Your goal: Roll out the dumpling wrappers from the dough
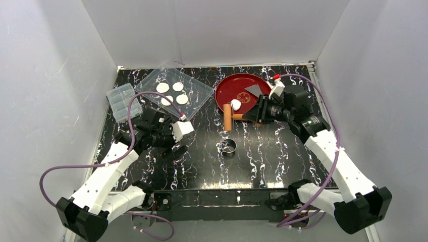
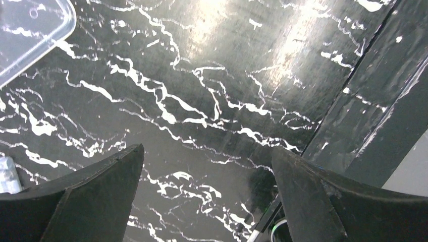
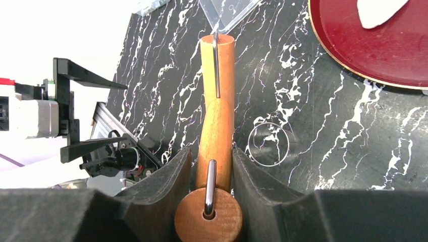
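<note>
**Rolling pin gripped, dough waiting on the plate**

My right gripper [image 3: 211,154] is pressed together on the thin handle neck of the orange-brown wooden rolling pin [image 3: 217,75], which points toward the top of the right wrist view. I believe the handle is gripped so that the thick roller part is free to turn.

In the overhead view the pin sits at the lower left edge of the round dark red plate [image 1: 227,83]. The soft white lump of dough [image 1: 235,105] rests on that plate, just beside the pin, so the tool is already close to its work. I cannot tell if the pin touches the black white-veined table [image 1: 282,151] or hangs above it.

Four thin white round dumpling wrappers [image 1: 177,86] lie in the clear flat plastic tray [image 1: 199,91], upper left of centre, well apart from the rolling place. The small metal ring [image 1: 229,146] stands at centre, below the plate (I suppose it cuts the discs).

My left gripper [image 2: 207,147] is spread wide and holds nothing, over bare table left of centre; I judge it is parked out of the way.
</note>
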You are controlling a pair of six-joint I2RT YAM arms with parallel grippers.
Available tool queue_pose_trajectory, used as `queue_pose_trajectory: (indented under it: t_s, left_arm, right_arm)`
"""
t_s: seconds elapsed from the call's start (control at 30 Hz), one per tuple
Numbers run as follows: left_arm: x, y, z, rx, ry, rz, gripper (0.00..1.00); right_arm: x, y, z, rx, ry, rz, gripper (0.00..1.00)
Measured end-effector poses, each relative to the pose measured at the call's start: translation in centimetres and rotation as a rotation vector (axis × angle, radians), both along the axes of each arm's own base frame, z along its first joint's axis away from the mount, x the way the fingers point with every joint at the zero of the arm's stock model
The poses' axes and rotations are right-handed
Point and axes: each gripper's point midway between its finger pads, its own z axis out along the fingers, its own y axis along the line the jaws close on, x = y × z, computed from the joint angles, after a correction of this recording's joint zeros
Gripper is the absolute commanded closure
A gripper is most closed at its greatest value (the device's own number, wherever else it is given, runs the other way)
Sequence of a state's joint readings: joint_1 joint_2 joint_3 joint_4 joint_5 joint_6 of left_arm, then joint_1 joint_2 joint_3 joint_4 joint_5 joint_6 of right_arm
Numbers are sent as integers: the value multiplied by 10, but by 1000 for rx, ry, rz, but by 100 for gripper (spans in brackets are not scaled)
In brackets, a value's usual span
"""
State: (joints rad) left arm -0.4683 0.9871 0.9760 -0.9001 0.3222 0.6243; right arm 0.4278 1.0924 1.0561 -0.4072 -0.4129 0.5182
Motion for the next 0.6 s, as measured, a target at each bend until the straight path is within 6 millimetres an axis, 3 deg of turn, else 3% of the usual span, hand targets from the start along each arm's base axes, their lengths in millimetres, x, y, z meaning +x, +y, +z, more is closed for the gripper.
queue_pose_trajectory:
  t_s: [0.23,0.4,0.5,0.6]
  left_arm:
    - [-5,16,-3,73,-7,10,2]
    - [6,15,5,83,-36,17,2]
    - [15,10,18,86,-40,-12,2]
    - [35,-5,46,71,-43,-42,2]
  right_arm:
    - [-1,-20,8,13,-29,-55,99]
    - [-1,-24,5,9,-11,-68,99]
    - [-2,-24,6,15,-5,-66,99]
    - [-3,-22,10,19,10,-54,99]
